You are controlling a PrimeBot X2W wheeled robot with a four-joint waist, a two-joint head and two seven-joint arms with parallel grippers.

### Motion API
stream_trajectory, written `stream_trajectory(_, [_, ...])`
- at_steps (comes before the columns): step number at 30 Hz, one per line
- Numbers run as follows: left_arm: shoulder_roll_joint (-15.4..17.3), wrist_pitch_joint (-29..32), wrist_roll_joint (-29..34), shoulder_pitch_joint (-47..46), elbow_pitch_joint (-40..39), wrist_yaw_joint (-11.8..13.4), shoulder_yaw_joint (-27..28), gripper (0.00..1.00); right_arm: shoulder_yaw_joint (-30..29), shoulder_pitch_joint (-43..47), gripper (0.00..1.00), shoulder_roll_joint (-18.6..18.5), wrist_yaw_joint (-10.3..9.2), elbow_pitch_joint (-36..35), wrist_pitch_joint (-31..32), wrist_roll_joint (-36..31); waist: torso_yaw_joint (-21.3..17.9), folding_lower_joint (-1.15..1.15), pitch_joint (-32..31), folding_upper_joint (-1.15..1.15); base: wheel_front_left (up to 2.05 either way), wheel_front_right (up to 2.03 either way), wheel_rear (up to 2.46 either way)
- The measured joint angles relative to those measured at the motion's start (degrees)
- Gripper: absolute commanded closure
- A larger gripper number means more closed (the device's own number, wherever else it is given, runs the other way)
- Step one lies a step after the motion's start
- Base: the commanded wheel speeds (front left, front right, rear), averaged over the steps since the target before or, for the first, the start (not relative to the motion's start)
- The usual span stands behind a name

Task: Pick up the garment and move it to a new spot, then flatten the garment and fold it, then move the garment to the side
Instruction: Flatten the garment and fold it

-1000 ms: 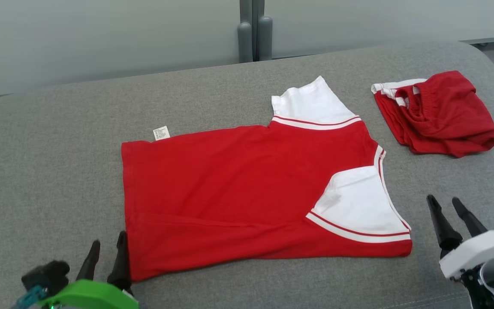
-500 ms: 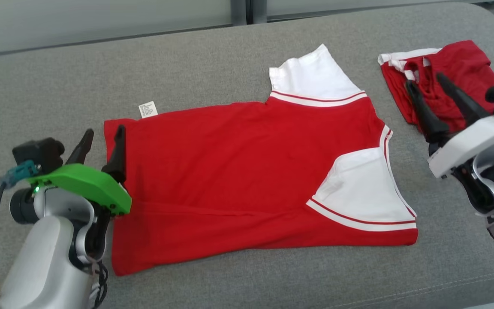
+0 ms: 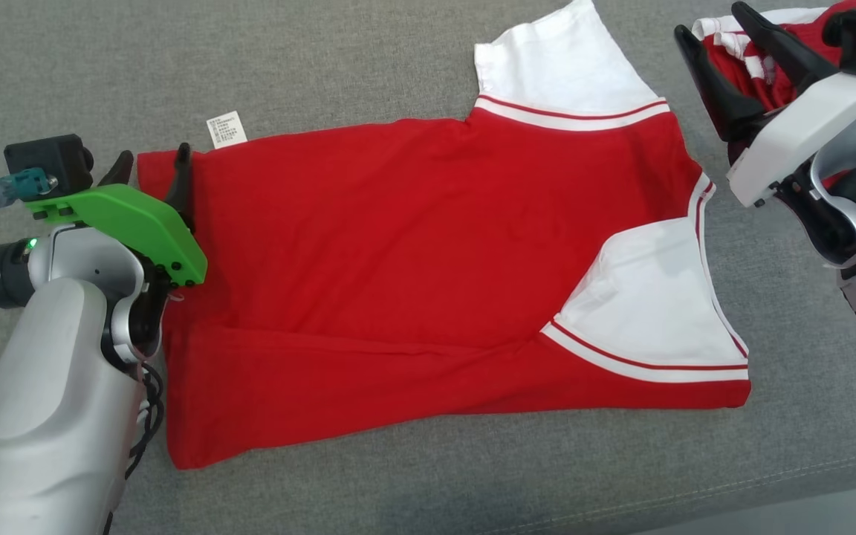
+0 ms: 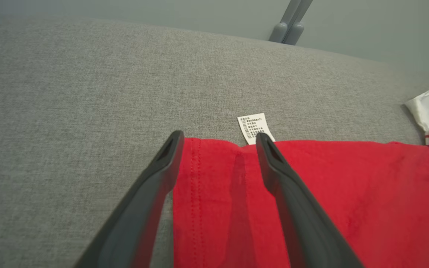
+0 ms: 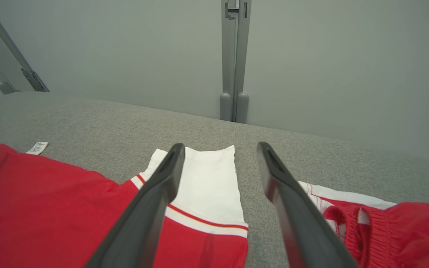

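Lying flat on the grey upholstered surface (image 3: pixel 368 67): a red T-shirt (image 3: pixel 413 245) with white sleeves, spread sideways, hem toward the robot's left, neck end toward its right.

- Far sleeve (image 3: pixel 558 63) sticks out from the shirt's far edge. Near sleeve (image 3: pixel 651 305) is folded in over the red body. A long crease runs along the shirt's near side.
- White care label (image 3: pixel 224 128) pokes out from the shirt's far edge, near the hem corner.
- Left end effector (image 3: pixel 154 154) sits at that far hem corner with its fingers spread apart and nothing pinched between them. In the left wrist view, one finger (image 4: pixel 155 186) is over bare grey just beside the hem and the other is over red cloth, its tip just beside the label. Contact with the cloth: cannot tell.
- Right end effector (image 3: pixel 712 21) is off the shirt's neck end, beyond the far sleeve. It is also spread wide and holding nothing.
- Red shorts (image 5: pixel 404 230) with white trim lie bunched just past the far sleeve, apart from the shirt.
- Grey wall with a vertical post (image 5: pixel 233 59) stands behind the surface.
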Motion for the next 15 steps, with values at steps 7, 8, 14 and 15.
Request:
stream_trajectory(7, [0.1, 0.5, 1.5, -2.2, 5.4, 0.0, 0.8, 0.00, 0.9, -1.3, 0.00, 1.4, 0.53, 3.1, 0.1, -0.1, 0.1, 0.00, 2.5, 0.00, 0.00, 0.00, 0.00])
stream_trajectory(8, [0.0, 0.5, 1.7, -2.5, 5.9, 0.0, 0.8, 0.00, 0.9, -1.5, 0.00, 1.4, 0.54, 3.4, 0.1, -0.1, 0.1, 0.00, 2.6, 0.00, 0.00, 0.00, 0.00])
stream_trajectory(14, [-0.4, 0.5, 1.9, -4.8, 8.7, 0.0, 1.1, 0.00, 1.3, -3.8, 0.00, 1.9, 0.98, 5.0, 0.1, -0.1, -0.1, 0.00, 2.9, 0.00, 0.00, 0.00, 0.00])
stream_trajectory(15, [-0.5, 0.4, 1.9, -5.0, 9.0, 0.0, 1.1, 0.00, 1.4, -4.0, 0.00, 2.0, 0.99, 5.3, 0.0, -0.1, -0.1, 0.00, 2.9, 0.00, 0.00, 0.00, 0.00])
